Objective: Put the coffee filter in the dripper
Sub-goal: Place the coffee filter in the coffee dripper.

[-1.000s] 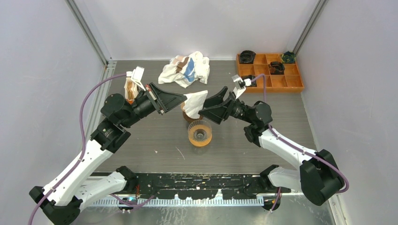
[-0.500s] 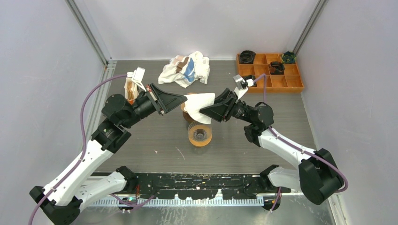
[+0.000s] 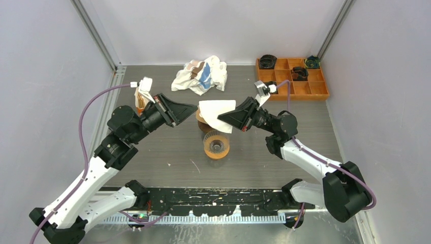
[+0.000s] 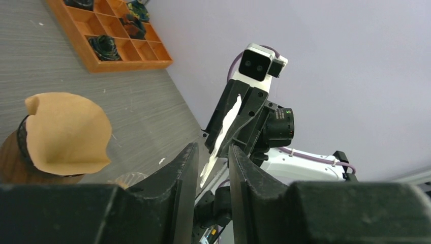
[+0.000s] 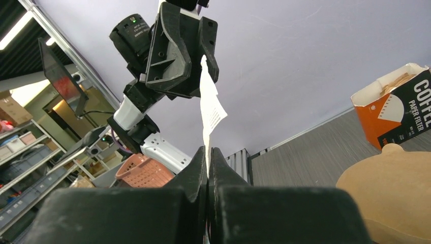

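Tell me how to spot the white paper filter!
On the grey table, look at the middle. The flat white paper coffee filter is up in the air there, in the jaws of the right gripper; the brown paper filter sits lower.

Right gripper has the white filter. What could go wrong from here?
Right gripper pinches only one edge of the white filter; it may slip or flop.
The far edge sits just off the open jaws of the left gripper; may snag.
Filter is flat, so may not seat in the orange dripper.
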